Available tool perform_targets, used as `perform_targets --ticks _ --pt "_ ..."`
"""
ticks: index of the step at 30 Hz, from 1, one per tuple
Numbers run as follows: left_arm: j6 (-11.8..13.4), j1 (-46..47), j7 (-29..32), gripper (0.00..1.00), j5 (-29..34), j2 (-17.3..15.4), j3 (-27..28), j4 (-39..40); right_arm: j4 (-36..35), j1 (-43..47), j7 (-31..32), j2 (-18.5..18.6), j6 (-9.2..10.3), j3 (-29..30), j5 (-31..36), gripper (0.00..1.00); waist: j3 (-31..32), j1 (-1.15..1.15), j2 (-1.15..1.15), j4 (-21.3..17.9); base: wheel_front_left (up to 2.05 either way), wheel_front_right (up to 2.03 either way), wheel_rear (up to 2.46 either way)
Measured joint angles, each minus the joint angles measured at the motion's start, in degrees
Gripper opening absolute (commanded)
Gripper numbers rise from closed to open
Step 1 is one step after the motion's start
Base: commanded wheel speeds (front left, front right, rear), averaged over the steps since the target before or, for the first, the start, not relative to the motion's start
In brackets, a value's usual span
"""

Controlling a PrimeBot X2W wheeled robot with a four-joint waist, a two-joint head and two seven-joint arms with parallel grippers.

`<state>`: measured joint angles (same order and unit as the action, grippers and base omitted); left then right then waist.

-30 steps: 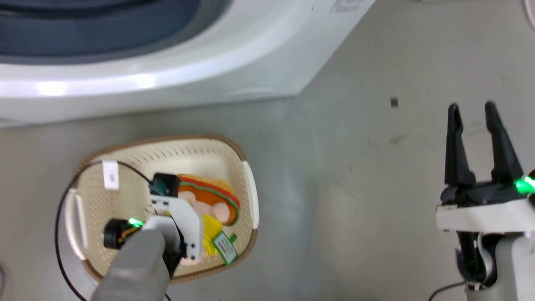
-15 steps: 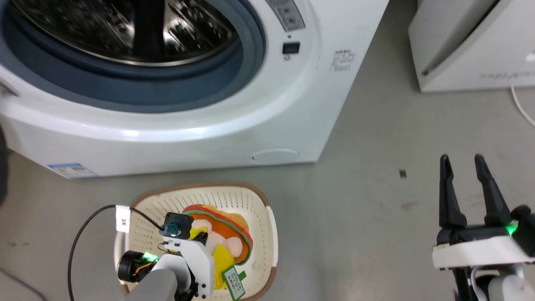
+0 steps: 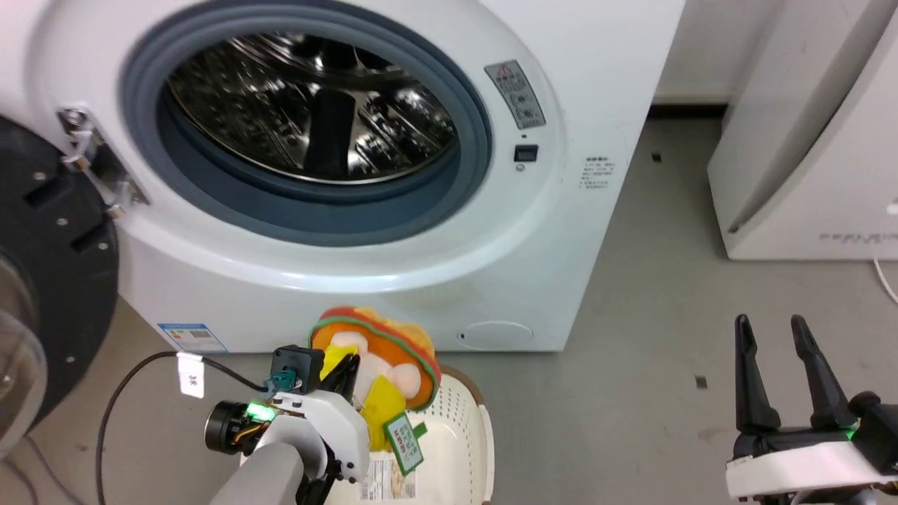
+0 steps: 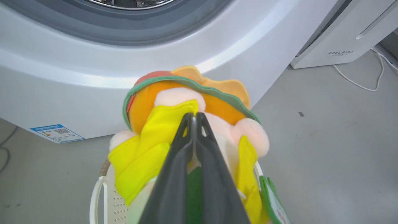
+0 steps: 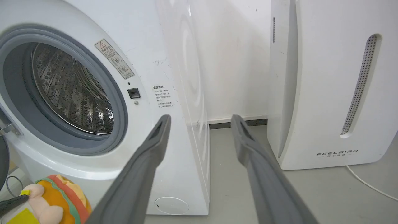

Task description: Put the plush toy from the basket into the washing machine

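Observation:
The plush toy [image 3: 382,354], with its orange burger head and yellow body, hangs just above the far end of the cream basket [image 3: 459,421]. My left gripper [image 3: 342,375] is shut on the toy's yellow cloth; in the left wrist view its fingers [image 4: 193,117] meet at the toy [image 4: 217,105]. The washing machine [image 3: 554,231] stands right behind the toy, its porthole open and the steel drum [image 3: 309,119] showing. At the lower right my right gripper [image 3: 769,324] stands open and holds nothing. In its own wrist view the right gripper [image 5: 201,119] faces the washer [image 5: 174,77].
The washer's black-framed door [image 3: 49,280] is swung open at the left. A white FEELBIRD appliance [image 3: 807,140] stands on the grey floor at the right, with a white cable [image 4: 357,84] beside it. A black cable [image 3: 119,414] trails from my left wrist.
My left gripper has lifted the plush toy out of the basket to the washer's lower front. The head camera has tilted upward, bringing the porthole into view. The right gripper stays open.

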<state>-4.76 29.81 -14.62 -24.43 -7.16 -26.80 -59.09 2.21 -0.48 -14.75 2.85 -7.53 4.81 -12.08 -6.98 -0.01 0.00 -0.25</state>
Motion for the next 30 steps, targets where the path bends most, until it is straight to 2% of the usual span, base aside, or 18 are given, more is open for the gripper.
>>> perform_targets --ticks 8,16,23,30 --pt "2.7 -5.4 -0.1 0.0 2.3 -2.0 3.5 13.0 0.1 2.0 0.0 0.0 0.0 0.0 0.0 1.0 3.8 0.0 0.0 1.6 0.0 0.0 0.0" --pt "4.7 -7.2 -0.1 0.0 4.7 -2.9 7.4 23.0 -0.1 2.6 0.0 0.0 0.0 -0.2 -0.1 1.0 4.0 0.0 0.0 2.0 0.0 0.0 0.0" --pt "5.7 -6.4 -0.1 0.0 7.3 -3.2 11.5 26.2 -0.4 1.5 0.0 0.0 0.0 -0.9 -0.5 1.0 1.5 0.01 0.0 0.5 0.0 0.0 0.0" --pt "5.7 0.2 -0.1 0.0 8.3 -4.2 15.7 25.8 -2.0 -2.0 0.0 0.0 0.0 -1.4 -0.5 1.0 -2.9 0.01 0.0 -1.6 0.0 0.0 0.0"
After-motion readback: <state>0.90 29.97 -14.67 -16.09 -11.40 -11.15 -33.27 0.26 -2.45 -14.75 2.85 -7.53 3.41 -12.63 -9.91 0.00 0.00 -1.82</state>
